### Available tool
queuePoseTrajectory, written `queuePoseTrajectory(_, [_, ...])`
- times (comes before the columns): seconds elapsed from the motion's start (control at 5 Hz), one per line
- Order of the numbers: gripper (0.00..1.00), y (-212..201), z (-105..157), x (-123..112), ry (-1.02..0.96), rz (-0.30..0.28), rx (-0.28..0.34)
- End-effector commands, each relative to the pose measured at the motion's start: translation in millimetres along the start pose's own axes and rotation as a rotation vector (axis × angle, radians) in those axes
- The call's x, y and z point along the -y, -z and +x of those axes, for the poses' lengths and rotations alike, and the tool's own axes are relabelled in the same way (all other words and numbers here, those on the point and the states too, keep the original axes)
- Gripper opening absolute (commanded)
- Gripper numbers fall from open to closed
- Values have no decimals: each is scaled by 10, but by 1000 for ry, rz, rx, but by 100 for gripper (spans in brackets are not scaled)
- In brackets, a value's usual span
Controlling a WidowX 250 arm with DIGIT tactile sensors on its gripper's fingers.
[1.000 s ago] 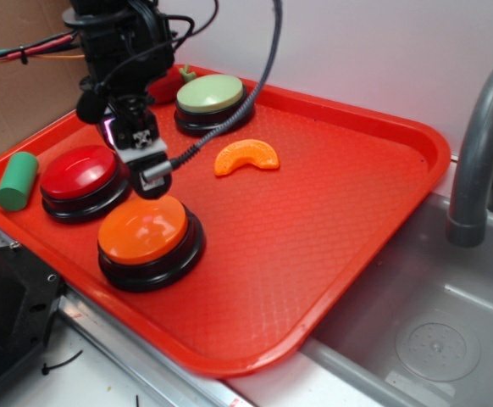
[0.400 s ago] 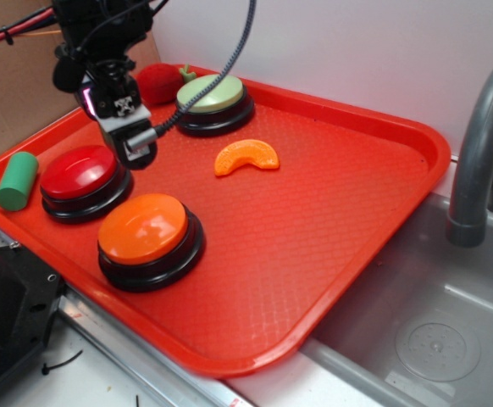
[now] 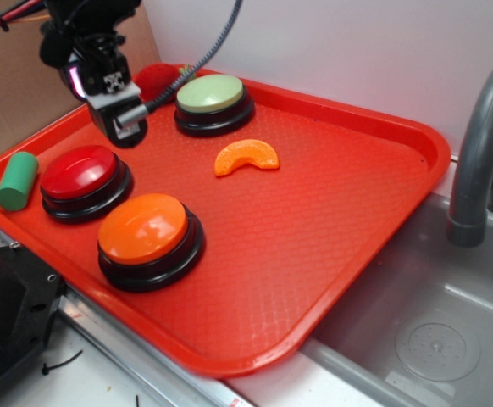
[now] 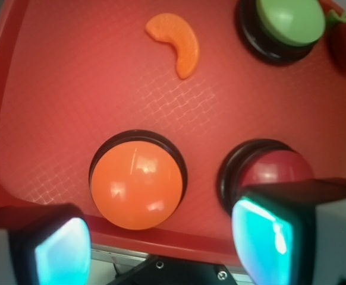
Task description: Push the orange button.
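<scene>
The orange button (image 3: 142, 227) is a glossy orange dome on a black round base near the front left of the red tray (image 3: 314, 254). It also shows in the wrist view (image 4: 138, 187), uncovered. My gripper (image 3: 118, 125) hangs in the air well above and behind it, over the tray's back left, above the red button (image 3: 79, 172). In the wrist view the gripper (image 4: 161, 249) has its two teal pads (image 4: 262, 237) far apart with nothing between them.
A green button (image 3: 210, 93) sits at the tray's back, a red strawberry toy (image 3: 155, 80) beside it, and an orange slice toy (image 3: 246, 157) mid-tray. A green cylinder (image 3: 16, 180) lies at the tray's left edge. A grey faucet (image 3: 475, 153) and sink (image 3: 433, 339) are on the right.
My gripper has risen and moved back and to the left, away from the orange button's rear edge. The buttons and toys have not moved.
</scene>
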State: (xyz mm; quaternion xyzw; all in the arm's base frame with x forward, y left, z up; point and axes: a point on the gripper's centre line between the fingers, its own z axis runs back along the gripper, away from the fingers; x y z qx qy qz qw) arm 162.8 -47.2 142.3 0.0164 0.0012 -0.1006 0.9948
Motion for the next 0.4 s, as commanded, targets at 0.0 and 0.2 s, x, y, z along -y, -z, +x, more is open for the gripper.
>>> queuePoseTrajectory(0.0, [100,-188,13,8,-35,9,50])
queuePoseTrajectory(0.2, [100,-223,-23,-22,-44,23,66])
